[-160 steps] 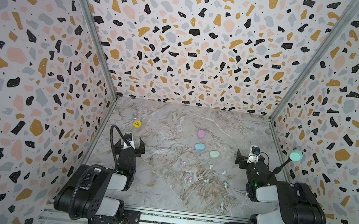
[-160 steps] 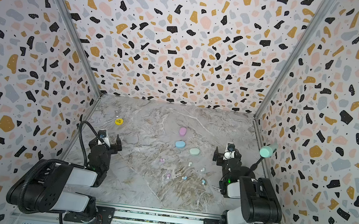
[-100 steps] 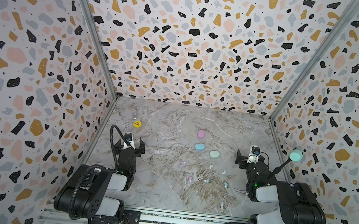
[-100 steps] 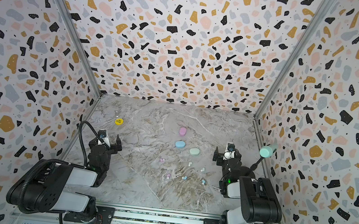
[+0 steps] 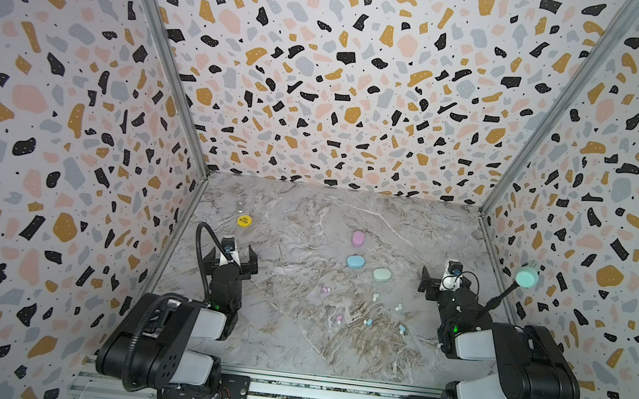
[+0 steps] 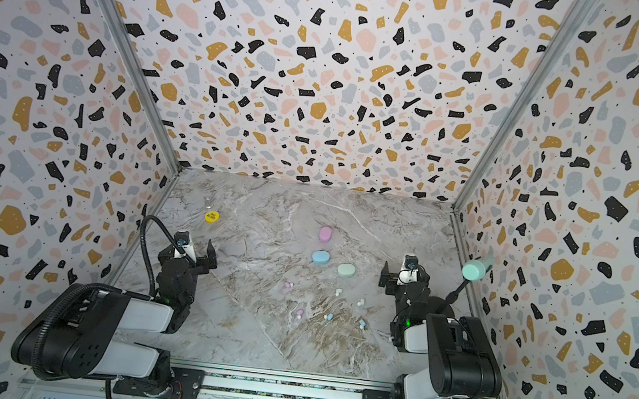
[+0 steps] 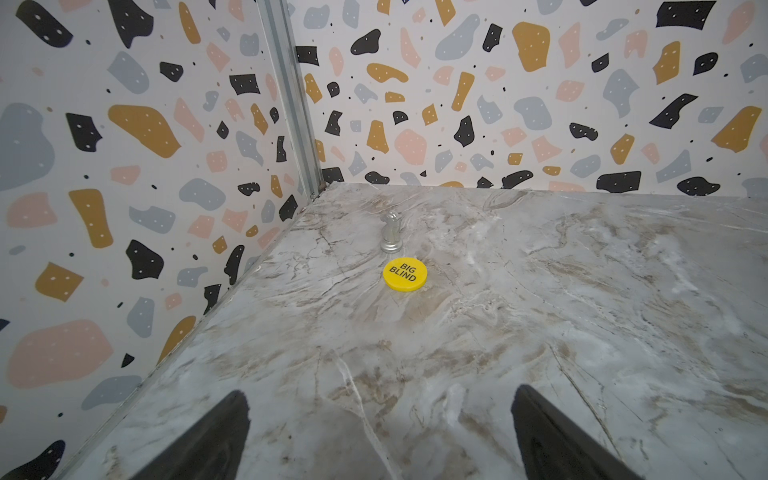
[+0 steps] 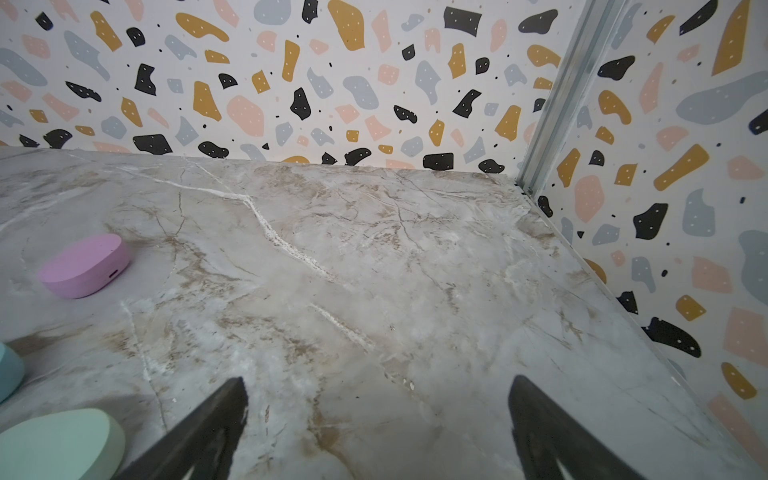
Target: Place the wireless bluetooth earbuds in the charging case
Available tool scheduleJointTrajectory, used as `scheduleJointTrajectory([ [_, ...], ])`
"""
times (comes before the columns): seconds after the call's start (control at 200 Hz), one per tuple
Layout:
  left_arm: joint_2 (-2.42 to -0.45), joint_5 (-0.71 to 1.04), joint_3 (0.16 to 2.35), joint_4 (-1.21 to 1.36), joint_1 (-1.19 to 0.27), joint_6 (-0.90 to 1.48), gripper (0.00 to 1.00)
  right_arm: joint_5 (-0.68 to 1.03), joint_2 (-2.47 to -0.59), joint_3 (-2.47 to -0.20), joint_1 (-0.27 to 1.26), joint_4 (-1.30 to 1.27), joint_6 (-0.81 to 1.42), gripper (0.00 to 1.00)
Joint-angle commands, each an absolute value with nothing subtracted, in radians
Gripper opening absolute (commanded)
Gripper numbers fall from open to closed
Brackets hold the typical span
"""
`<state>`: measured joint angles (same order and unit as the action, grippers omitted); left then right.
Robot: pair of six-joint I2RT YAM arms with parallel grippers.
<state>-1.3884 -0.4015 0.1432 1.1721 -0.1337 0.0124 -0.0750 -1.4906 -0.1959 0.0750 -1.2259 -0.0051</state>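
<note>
Six tiny pastel earbuds with white tips [image 5: 368, 322] lie scattered on the grey marbled table [image 5: 290, 343], near the closed pink oval case [image 5: 358, 238], blue oval case [image 5: 355, 261] and mint oval case [image 5: 381, 274]. The left gripper [image 7: 380, 399] and right gripper [image 8: 376, 386] hang well apart, jaws released, empty. A yellow round chip [image 7: 404, 274] lies far left; earbud details are too small to see

The left gripper [image 7: 380, 390] showed as two dark fingers [image 7: 208, 440] spread wide, with only bare marbled surface [image 7: 582, 311] between them. Well beyond them lay a flat yellow disc [image 7: 404, 274] printed "BIG BLIND". Just behind it, upright, stood a small silver figure [image 7: 391, 232], near the corner where two speckled walls [image 7: 124, 166] met at a metal strip [image 7: 291, 95].
</note>
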Motion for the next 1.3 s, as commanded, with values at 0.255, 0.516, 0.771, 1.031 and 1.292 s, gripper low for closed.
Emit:
scheduleJointTrajectory([
  [0.255,-1.394,-0.4,0.161,1.201,-0.129,0.012,1.0,-0.073,-1.486,-0.215,0.075,-1.22,0.003,0.99],
  [0.516,-1.297,-0.36,0.27,0.951,-0.132,-0.004,1.0,-0.078,-1.375,-0.304,0.147,-0.971,-0.065,0.99],
  [0.771,-1.162,-0.29,0.453,0.532,-0.149,0.016,1.0,-0.286,-1.333,-0.602,0.442,-0.363,-0.056,0.99],
  [1.031,-1.064,-0.112,0.462,0.458,-0.173,0.169,1.0,-0.056,-1.498,-0.948,0.463,0.206,0.205,0.99],
  [1.292,-1.134,0.01,0.529,0.385,-0.18,0.293,1.0,0.132,-1.692,-1.195,0.422,0.496,0.285,0.98],
])
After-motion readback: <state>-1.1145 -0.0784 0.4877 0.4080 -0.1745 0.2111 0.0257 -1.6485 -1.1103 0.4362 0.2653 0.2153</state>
